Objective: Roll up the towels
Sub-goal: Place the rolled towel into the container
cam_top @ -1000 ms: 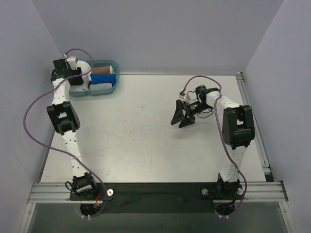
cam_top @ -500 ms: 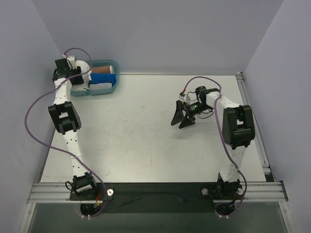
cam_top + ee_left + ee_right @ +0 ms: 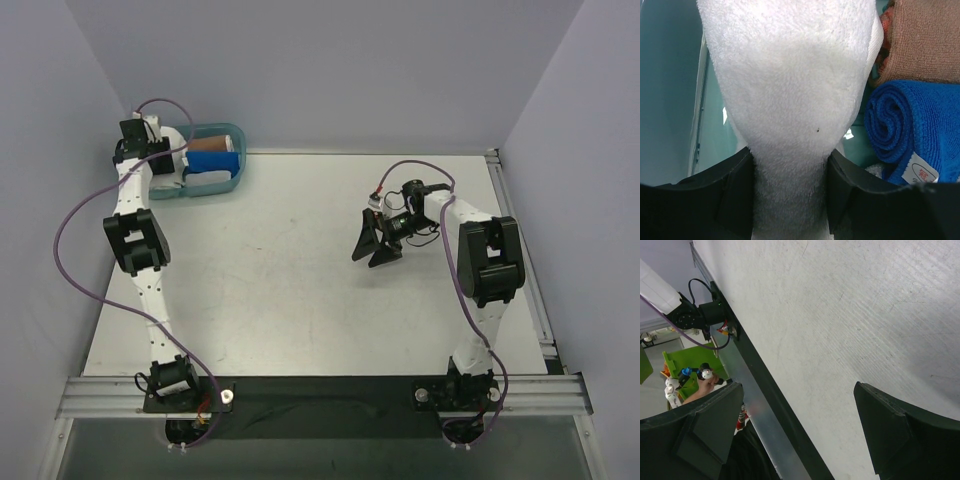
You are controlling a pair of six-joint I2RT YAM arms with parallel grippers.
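My left gripper [image 3: 150, 168] is at the left end of the teal bin [image 3: 240, 152] at the far left of the table. In the left wrist view, the left gripper [image 3: 790, 165] is shut on a bunched white towel [image 3: 790, 75], which fills the gap between the black fingers [image 3: 735, 190] and hangs over the bin. My right gripper [image 3: 376, 246] is open and empty above the bare table, right of centre; in the right wrist view, this gripper [image 3: 800, 410] has only the tabletop between its jaws.
The bin also holds a rolled blue towel [image 3: 915, 125] and a brown towel [image 3: 925, 40], both to the right of the white one; they also show in the top view [image 3: 211, 163] [image 3: 212, 143]. A metal rail [image 3: 520, 250] runs along the table's right edge.
My left wrist has shifted slightly toward the back and right over the bin while holding the white towel. The right arm has not moved.
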